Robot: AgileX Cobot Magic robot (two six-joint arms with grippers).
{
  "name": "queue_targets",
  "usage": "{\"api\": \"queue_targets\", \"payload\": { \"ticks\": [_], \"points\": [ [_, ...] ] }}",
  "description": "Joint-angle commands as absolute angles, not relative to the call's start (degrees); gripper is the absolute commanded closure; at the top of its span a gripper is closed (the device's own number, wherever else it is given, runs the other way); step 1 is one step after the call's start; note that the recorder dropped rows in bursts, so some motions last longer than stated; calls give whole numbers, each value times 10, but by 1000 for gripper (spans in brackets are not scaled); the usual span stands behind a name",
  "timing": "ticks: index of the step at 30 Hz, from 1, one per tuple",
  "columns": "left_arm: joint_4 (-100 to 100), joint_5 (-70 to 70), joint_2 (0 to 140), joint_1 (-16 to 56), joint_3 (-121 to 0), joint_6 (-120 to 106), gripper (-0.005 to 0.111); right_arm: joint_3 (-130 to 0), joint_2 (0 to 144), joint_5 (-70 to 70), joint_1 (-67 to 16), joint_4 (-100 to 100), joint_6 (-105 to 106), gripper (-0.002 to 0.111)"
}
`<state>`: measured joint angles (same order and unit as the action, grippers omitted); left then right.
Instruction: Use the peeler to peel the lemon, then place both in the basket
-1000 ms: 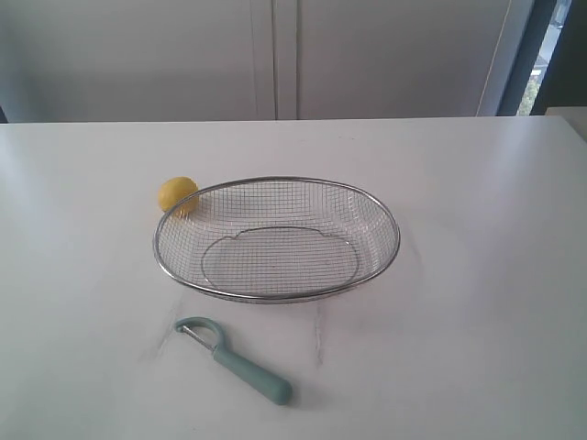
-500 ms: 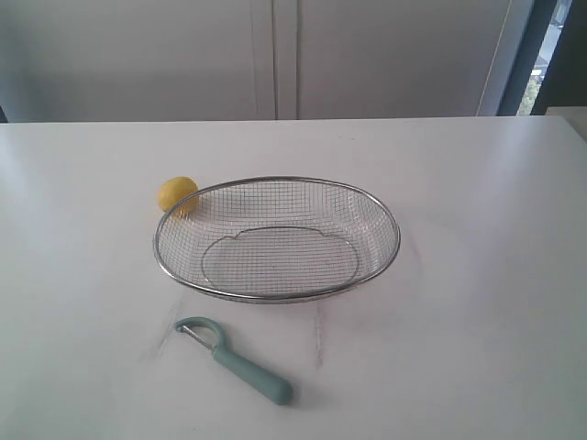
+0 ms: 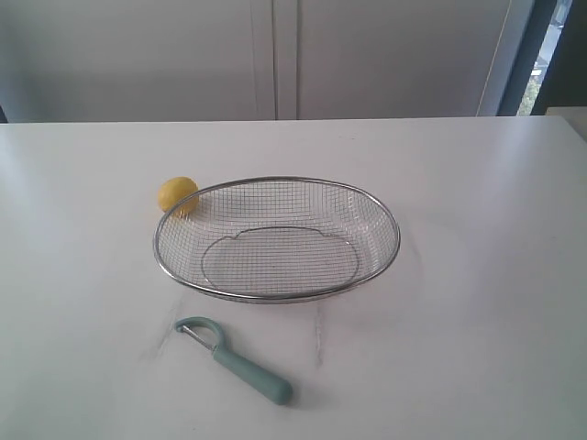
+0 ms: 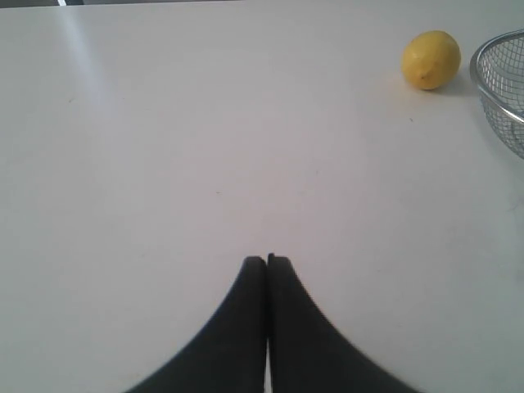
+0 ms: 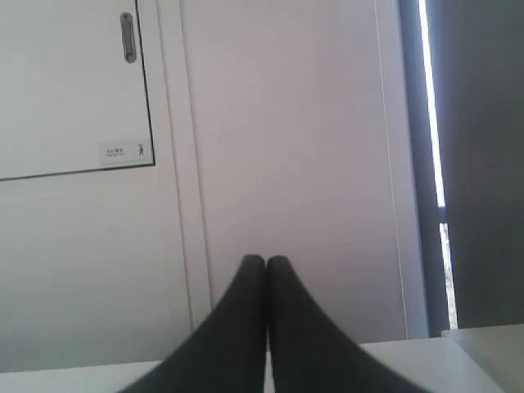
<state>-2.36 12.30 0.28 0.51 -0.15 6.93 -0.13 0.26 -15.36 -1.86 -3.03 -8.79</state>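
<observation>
The yellow lemon (image 3: 177, 194) rests on the white table against the far left rim of the wire basket (image 3: 391, 215). The teal peeler (image 3: 237, 360) lies in front of the basket, looped head to the left, handle pointing right and toward the near edge. Neither arm shows in the exterior view. In the left wrist view my left gripper (image 4: 267, 260) is shut and empty over bare table, with the lemon (image 4: 431, 59) and a piece of the basket rim (image 4: 491, 82) well away from it. My right gripper (image 5: 266, 260) is shut and empty, facing the wall.
The white table (image 3: 477, 302) spreads wide around the basket. Pale cabinet doors (image 3: 275, 55) stand behind it, and a dark window frame (image 3: 523, 55) is at the back right. A door with a handle (image 5: 128, 37) fills the right wrist view.
</observation>
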Motion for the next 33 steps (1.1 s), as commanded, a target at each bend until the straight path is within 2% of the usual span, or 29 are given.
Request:
{"api": "queue_targets", "payload": {
  "ticks": [1,8,18,24,33],
  "points": [
    [-19,120,0,9,0,73,107,0,0,-194,-16,-34,-82,108],
    [-19,120,0,9,0,73,107,0,0,-227,-16,-31,-82,108],
    [-20,120,0,9,0,73,107,0,0,-378,-16,27,-82,108],
    [-20,120,0,9,0,73,107,-13,0,-396,-16,161,-77,108],
    [-20,120,0,9,0,73,107,-62,33,-404,-16,167,-77,108]
  ]
}}
